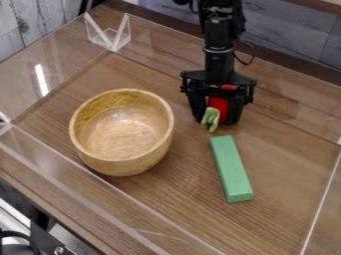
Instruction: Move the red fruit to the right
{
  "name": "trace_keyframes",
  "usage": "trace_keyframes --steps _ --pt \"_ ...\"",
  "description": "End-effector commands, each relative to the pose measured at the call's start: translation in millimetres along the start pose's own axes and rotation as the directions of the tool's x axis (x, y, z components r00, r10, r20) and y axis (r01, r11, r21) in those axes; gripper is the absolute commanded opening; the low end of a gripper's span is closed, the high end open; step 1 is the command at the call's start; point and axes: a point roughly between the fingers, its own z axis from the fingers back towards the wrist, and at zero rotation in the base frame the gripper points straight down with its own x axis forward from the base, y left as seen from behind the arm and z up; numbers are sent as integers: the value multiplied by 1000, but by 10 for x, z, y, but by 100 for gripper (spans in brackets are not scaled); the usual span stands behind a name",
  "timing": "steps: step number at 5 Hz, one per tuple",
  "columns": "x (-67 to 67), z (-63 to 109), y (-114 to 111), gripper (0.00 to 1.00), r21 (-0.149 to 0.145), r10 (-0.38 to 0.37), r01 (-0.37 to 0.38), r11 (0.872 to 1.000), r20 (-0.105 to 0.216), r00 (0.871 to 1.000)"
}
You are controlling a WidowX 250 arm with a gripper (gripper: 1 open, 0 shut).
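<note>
The red fruit (217, 109) is a small glossy red piece with a light green cap pointing toward the camera, lying on the wooden table. My gripper (216, 106) points straight down over it, open, its two black fingers (192, 102) standing left and right of the fruit. Whether the fingers touch the fruit, I cannot tell. Part of the fruit is hidden behind the gripper body.
A long green rectangular block (230, 167) lies just in front of the fruit. A wooden bowl (122, 130) sits to the left. Clear plastic walls (107, 32) ring the table, with a low front edge near the camera.
</note>
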Motion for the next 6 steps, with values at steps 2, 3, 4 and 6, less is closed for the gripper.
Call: trace_keyframes --steps 2,3,4,6 --pt "92 297 30 0 -15 -13 14 1000 73 997" --pt "128 356 72 0 -15 -32 33 999 82 996" --pt "177 407 115 0 -16 -49 50 999 91 995" --pt "398 333 85 0 -8 -71 72 997 97 993"
